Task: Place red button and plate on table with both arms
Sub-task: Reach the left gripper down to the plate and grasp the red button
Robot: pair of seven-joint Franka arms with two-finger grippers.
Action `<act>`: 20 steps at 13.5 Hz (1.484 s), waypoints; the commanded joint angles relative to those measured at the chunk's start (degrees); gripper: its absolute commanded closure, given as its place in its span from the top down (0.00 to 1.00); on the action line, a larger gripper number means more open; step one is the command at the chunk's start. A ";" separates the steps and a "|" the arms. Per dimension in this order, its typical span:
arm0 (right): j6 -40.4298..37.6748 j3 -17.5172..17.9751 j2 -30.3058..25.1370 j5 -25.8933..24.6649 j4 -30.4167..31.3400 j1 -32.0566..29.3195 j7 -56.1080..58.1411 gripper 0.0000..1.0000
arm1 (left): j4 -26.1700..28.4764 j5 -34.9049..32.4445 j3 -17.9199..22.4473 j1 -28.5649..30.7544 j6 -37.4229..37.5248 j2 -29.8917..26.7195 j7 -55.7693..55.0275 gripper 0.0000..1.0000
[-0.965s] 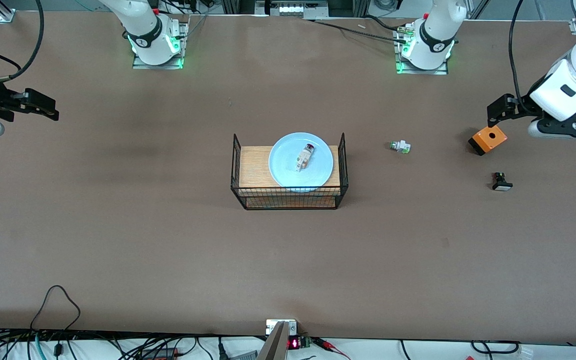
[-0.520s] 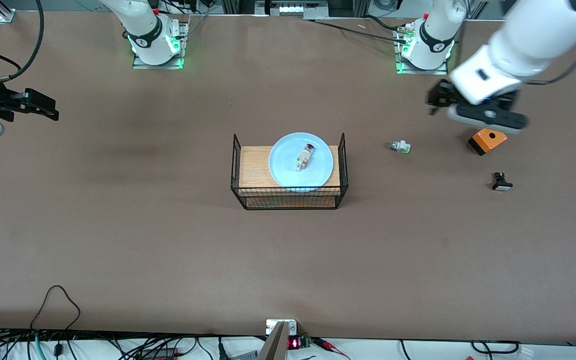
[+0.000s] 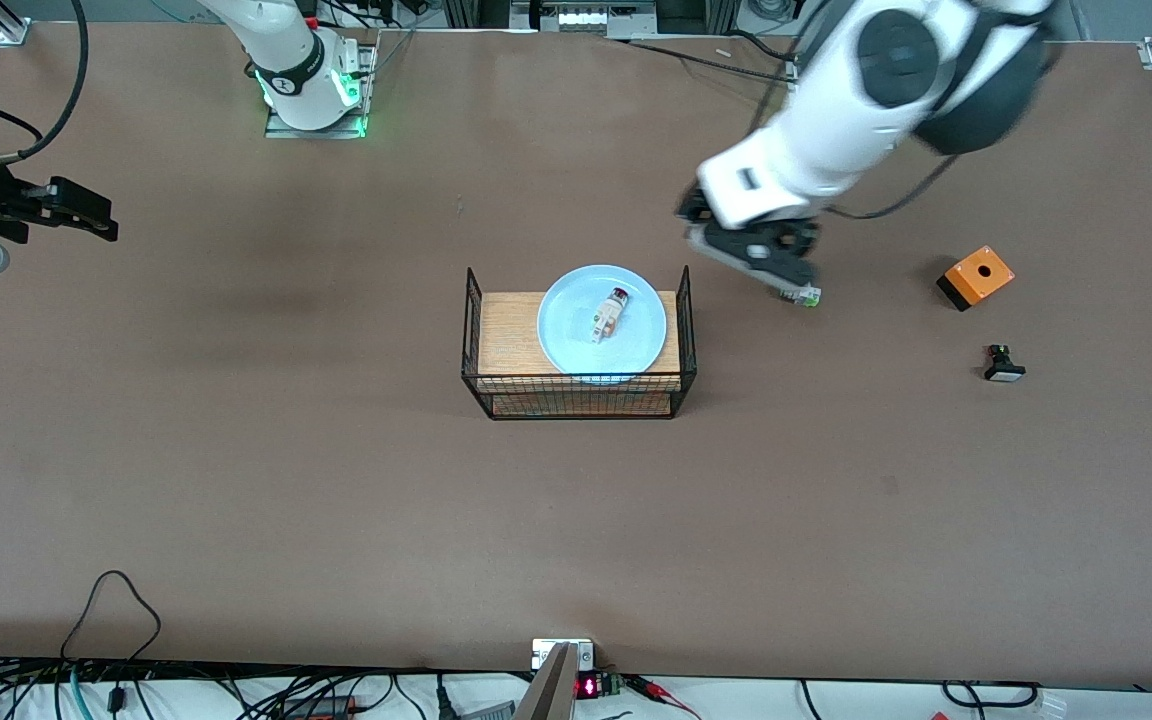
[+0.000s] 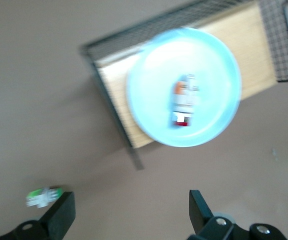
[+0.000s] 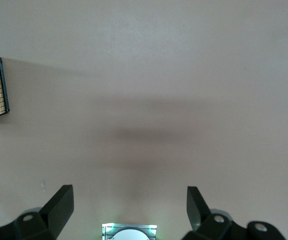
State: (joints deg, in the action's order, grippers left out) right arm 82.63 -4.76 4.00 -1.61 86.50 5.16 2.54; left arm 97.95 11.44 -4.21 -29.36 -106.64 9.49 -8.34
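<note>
The red button (image 3: pixel 609 314) lies on the blue plate (image 3: pixel 561 340), which sits on the wire rack (image 3: pixel 496 395) mid-table (image 3: pixel 336 500). Just past it, the left gripper (image 3: pixel 751 250), jaws wide and empty, has swung in 1 second from the table's end to hover beside the rack (an approach, seemingly). The right gripper (image 3: pixel 86 212), equally wide, waits at its own end.

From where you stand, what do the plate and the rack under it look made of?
The plate looks like glazed ceramic or hard plastic: pale blue, smooth, faintly shiny. The rack looks like thin black metal wire in a grid, with a light wood-grain floor, possibly laminate.
</note>
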 commanded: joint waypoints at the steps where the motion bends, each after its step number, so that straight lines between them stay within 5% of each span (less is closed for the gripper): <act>1: -0.63 0.28 0.49 -0.41 -1.16 -0.50 0.97 1.00 | -5.39 0.96 0.61 -3.85 -3.81 6.66 -0.62 1.00; 6: 0.68 0.28 1.88 0.12 -1.07 -0.33 -0.08 1.00 | -5.31 0.17 0.70 -5.62 -16.05 12.74 0.34 1.00; 12: 0.87 0.10 4.45 1.52 -1.16 -0.50 -0.69 1.00 | -4.69 -0.62 -0.01 -6.76 -16.41 16.00 0.43 1.00; 15: 0.78 1.32 4.36 1.97 -1.25 1.16 -12.96 1.00 | -4.78 -6.07 -0.01 -7.29 -17.02 17.66 -0.45 0.99; 17: 0.69 2.21 4.09 1.79 -1.25 4.23 -24.88 1.00 | -4.69 -6.07 -0.01 -7.55 -19.57 18.45 -0.54 0.83; 20: 1.39 2.99 4.09 2.05 -1.34 8.36 -46.34 1.00 | -4.69 -6.07 -0.01 -7.55 -20.63 18.72 0.25 0.37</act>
State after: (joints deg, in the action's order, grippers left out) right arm 84.39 -2.21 8.38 -0.13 86.01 11.91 -33.91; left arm 94.38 6.52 -4.55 -36.48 -127.00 27.68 -8.64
